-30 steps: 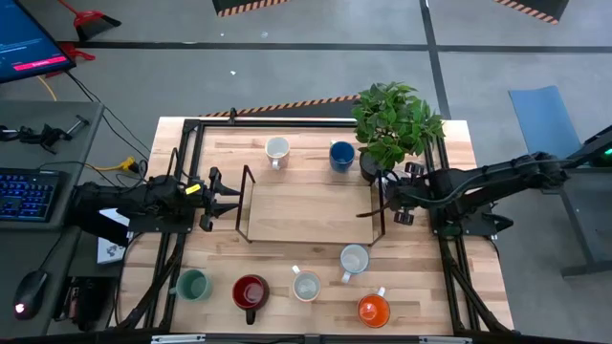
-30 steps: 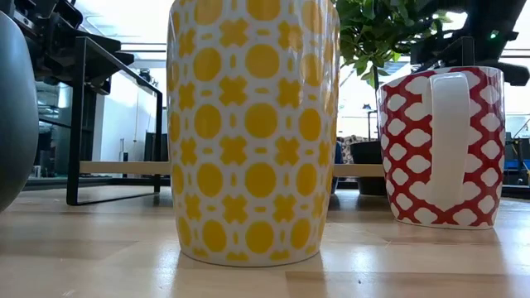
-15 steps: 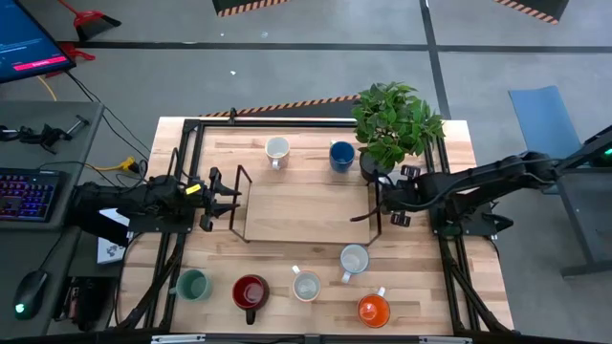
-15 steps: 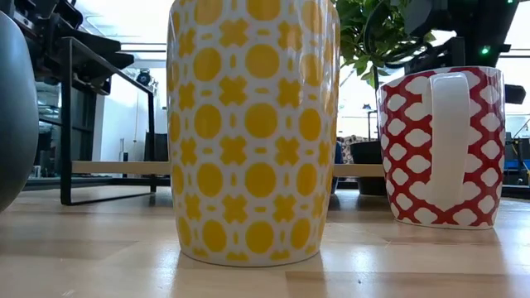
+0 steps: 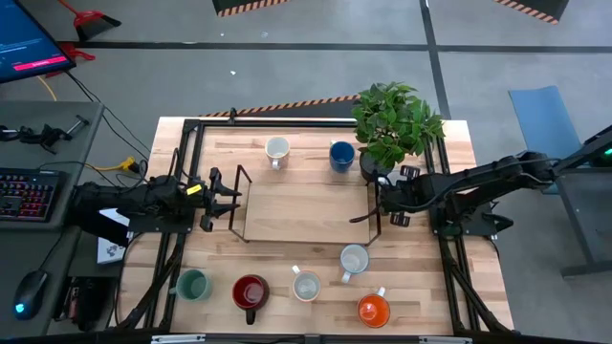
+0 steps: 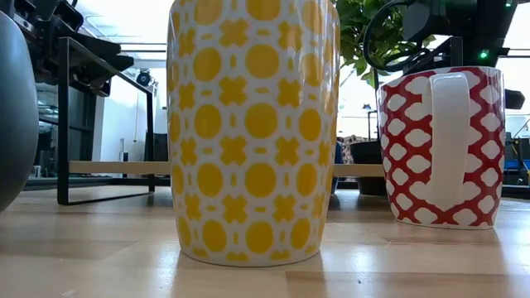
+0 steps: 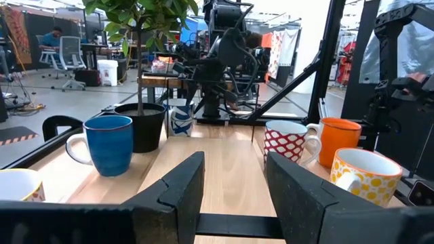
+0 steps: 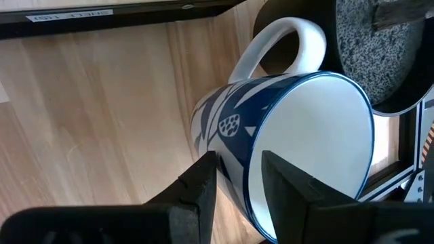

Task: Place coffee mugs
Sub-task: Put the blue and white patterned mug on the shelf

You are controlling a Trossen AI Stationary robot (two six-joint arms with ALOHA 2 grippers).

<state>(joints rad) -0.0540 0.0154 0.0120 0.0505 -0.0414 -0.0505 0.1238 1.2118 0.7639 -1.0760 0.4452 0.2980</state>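
Grey concrete floor (image 5: 316, 72) all around, hazard-striped tape (image 5: 287, 105) on it, a blue chair (image 5: 540, 110) off right, keyboard (image 5: 29, 194) and monitor (image 5: 29, 43) at left.

Seven mugs (image 5: 278, 150) show on the table (image 5: 316, 263) from above, with one plant (image 5: 394, 122) and one rack (image 5: 306, 205)

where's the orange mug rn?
In the high view the orange mug sits at the table's near edge on the right side, just right of a white mug and below another white mug.
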